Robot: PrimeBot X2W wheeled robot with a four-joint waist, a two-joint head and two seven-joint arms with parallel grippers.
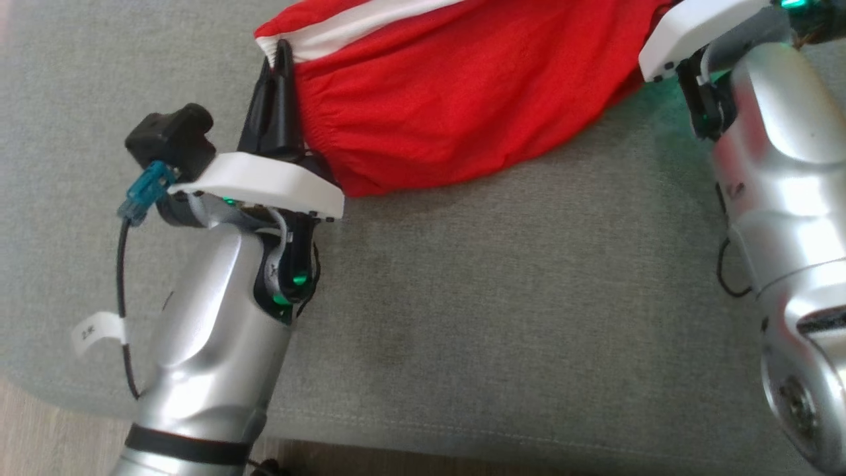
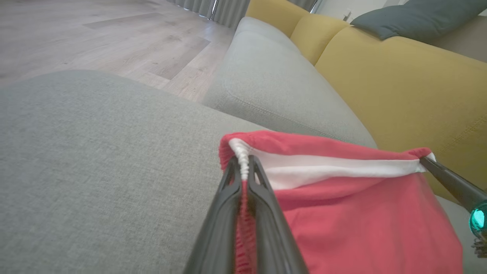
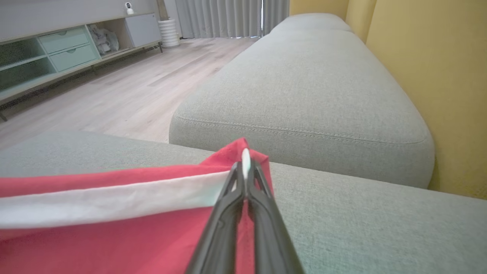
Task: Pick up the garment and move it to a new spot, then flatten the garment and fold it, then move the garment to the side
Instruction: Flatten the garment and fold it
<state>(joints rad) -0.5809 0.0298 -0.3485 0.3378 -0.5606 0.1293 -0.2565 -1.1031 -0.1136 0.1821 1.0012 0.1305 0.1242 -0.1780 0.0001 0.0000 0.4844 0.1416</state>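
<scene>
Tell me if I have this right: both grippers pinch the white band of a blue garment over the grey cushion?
Not quite. The garment is red, not blue, as the head view shows. The rest holds: the left gripper and the right gripper each pinch its white band over the grey cushion.

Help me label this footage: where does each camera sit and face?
Head: on the head, looking down at grey cushion and red garment; left forearm, right forearm show.
Left wrist: along the left hand, gripping the white band, toward the yellow backrest.
Right wrist: along the right hand, toward floor and cabinet.
Shared: both wrist views see the white band.
</scene>
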